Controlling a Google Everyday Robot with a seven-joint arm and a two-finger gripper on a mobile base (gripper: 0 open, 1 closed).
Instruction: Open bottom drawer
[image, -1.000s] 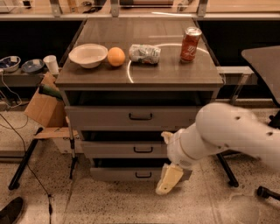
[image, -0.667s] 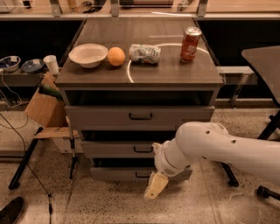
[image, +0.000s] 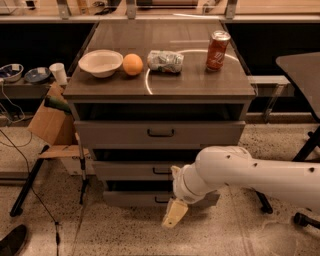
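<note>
The grey cabinet has three drawers. The bottom drawer (image: 132, 198) is the lowest, with a low flat front and a small dark handle (image: 161, 200). Its front is about flush with the middle drawer (image: 127, 170) above it. My gripper (image: 175, 213) is a cream-coloured tip hanging just below and right of that handle, in front of the drawer's front. My white arm (image: 240, 172) reaches in from the right and hides the right part of the two lower drawers. The top drawer (image: 160, 133) is taller-fronted.
On the cabinet top sit a white bowl (image: 100, 62), an orange (image: 132, 64), a crumpled bag (image: 165, 61) and a red can (image: 218, 50). A cardboard box (image: 50, 122) and a stand leg (image: 27, 182) are at the left. A dark table (image: 302, 70) and chair base (image: 305, 218) are at the right.
My arm has swung to the left, carrying the gripper left and slightly down, from right of the bottom drawer's handle to just under it. The drawers look unchanged.
</note>
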